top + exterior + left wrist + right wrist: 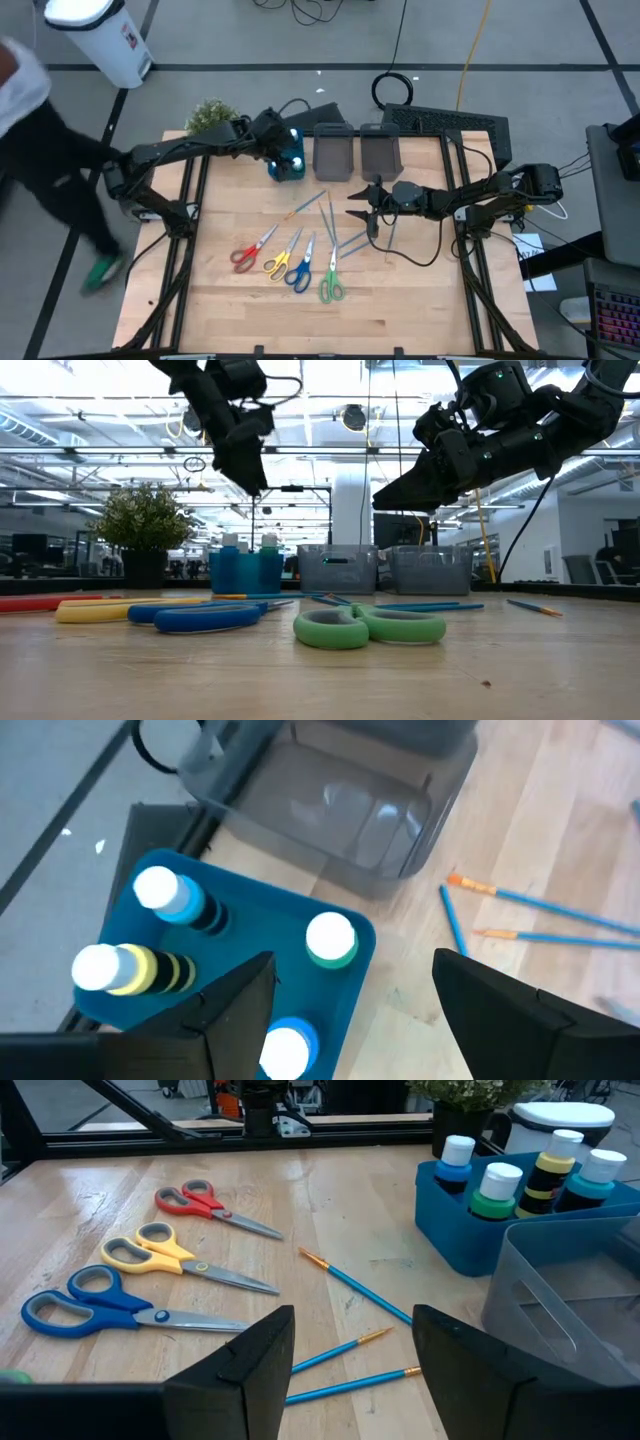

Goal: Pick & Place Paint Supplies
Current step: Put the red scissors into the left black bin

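- Four paint bottles (331, 940) stand upright, caps up, in the blue bin (255, 905) at the table's back-left.
- The left gripper (350, 995) hovers above them, fingers parted, empty.
- The right gripper (352, 1342), open and empty, hangs over the brushes (355, 1292); the high and low views show the green scissors (331, 282).

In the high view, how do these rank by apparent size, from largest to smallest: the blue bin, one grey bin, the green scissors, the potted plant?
1. grey bin
2. potted plant, partly hidden by the left arm, so its rank is unsure
3. blue bin, also partly covered; it looks about equal to the green scissors
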`<state>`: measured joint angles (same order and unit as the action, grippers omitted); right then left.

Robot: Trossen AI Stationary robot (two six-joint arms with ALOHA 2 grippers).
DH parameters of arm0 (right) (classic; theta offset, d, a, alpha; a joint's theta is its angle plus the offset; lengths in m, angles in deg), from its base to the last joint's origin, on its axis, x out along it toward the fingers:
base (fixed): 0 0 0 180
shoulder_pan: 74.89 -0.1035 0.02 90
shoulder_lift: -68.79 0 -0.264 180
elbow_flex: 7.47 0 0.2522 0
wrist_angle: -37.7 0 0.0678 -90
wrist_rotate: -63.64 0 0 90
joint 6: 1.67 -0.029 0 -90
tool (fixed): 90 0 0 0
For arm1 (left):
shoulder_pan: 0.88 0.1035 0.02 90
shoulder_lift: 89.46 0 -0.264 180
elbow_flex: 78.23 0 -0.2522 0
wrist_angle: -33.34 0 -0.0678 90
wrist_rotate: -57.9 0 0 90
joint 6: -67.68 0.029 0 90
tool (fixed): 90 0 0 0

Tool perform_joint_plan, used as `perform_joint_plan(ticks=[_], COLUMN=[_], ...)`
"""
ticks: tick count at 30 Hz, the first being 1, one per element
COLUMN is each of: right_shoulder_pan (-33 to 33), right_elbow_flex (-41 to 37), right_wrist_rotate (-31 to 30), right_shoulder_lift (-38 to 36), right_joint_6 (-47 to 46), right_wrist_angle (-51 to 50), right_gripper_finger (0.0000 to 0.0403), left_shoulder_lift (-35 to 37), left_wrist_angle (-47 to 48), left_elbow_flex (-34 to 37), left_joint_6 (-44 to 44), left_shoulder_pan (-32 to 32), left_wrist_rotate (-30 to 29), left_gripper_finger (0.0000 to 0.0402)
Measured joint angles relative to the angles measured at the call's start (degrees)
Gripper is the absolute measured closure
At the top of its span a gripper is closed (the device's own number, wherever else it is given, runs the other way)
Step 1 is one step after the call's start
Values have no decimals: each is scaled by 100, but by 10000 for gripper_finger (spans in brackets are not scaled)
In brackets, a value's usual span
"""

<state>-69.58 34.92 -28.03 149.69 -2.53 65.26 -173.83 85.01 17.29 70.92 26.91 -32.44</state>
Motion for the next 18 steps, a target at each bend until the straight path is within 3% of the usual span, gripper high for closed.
perform_joint_plan(ticks=[10,18], right_shoulder_pan=[0,2], right_elbow_flex=[0,0], right_wrist_rotate=[0,0], right_shoulder_lift=[0,0], right_joint_6=[0,-22], right_wrist_angle=[0,2], right_gripper_finger=[206,206], left_shoulder_lift=[687,771], left_wrist_angle=[2,4], left_elbow_flex=[-9,-9], left_joint_6=[-229,-206], left_shoulder_pan=[-171,-367], left_wrist_rotate=[32,37], left_gripper_finger=[121,121])
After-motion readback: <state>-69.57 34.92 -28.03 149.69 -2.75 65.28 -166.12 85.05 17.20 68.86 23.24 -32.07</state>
